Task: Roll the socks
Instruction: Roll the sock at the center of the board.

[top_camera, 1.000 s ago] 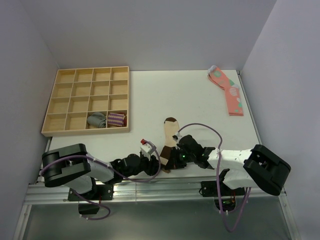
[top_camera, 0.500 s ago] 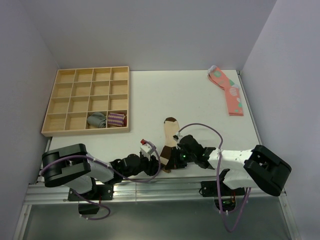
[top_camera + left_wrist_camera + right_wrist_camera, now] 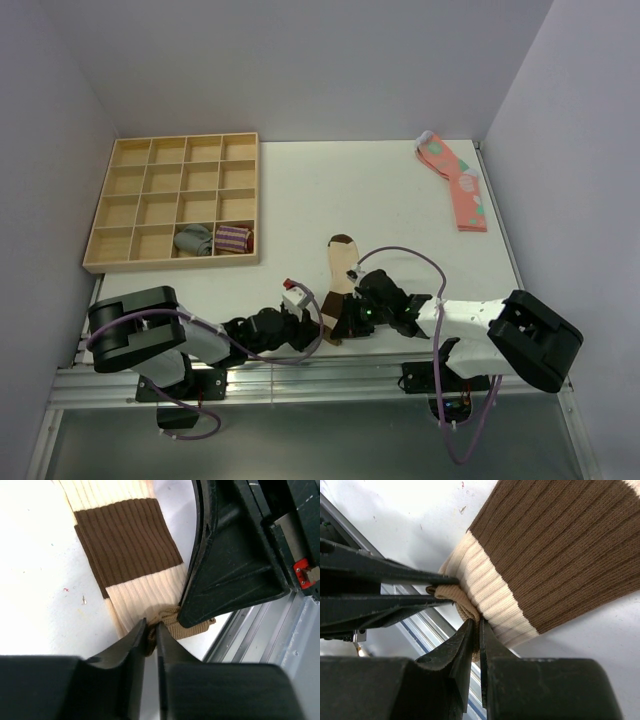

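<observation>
Pale lilac walls close in a white desk (image 3: 400, 200). The two arms meet low at its near edge, just above a metal rail (image 3: 300, 385).

The beige socks (image 3: 341, 262) lie flat on the desk and run away from both hands, with the dark brown toe at the far end. The cuff end lies between the hands, and a brown band crosses the fabric just beyond the fingertips.

The left hand (image 3: 151, 629) has its fingers drawn almost together. They pinch a small bunched fold of tan fabric at the cuff's edge. The right hand (image 3: 476, 626) comes in from the opposite side, its fingers nearly closed on the cream rim of the same cuff. The two sets of fingertips sit just beside each other.

Well beyond the left hand and out to its left sits a wooden tray (image 3: 100, 215). A grey rolled sock (image 3: 195, 239) and a purple-striped rolled sock (image 3: 233, 238) fill neighbouring compartments in its near row. Far beyond the right hand, near the right wall, lie pink socks (image 3: 458, 185).
</observation>
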`<state>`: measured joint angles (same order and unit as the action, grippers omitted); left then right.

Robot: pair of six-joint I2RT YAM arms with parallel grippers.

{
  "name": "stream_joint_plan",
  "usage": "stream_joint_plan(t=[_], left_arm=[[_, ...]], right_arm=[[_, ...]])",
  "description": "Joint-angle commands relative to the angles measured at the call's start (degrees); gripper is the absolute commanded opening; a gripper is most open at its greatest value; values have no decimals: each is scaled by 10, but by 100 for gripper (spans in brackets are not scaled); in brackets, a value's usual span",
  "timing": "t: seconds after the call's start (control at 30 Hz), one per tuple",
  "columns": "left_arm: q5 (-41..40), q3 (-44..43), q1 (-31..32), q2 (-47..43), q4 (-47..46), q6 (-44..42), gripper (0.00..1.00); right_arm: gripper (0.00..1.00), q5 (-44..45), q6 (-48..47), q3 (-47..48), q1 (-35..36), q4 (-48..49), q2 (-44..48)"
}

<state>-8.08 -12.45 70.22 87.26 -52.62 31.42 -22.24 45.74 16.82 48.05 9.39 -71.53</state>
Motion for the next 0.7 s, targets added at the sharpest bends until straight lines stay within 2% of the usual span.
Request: stream_joint_plan(t=[0.0, 0.13, 0.43, 0.67], left_arm=[[-12, -21, 3, 8, 15, 10, 17], [-21, -35, 3, 6, 54, 25, 1], [-28, -60, 3, -44, 174, 75, 0], [-32, -109, 3, -41, 281, 96, 0]], right_arm=[[14, 30, -17, -13, -7, -31, 6], [14, 43, -18, -14, -7, -38, 19], [22, 101, -30, -11, -5, -55, 60], [37, 153, -39, -4, 7, -67, 113]])
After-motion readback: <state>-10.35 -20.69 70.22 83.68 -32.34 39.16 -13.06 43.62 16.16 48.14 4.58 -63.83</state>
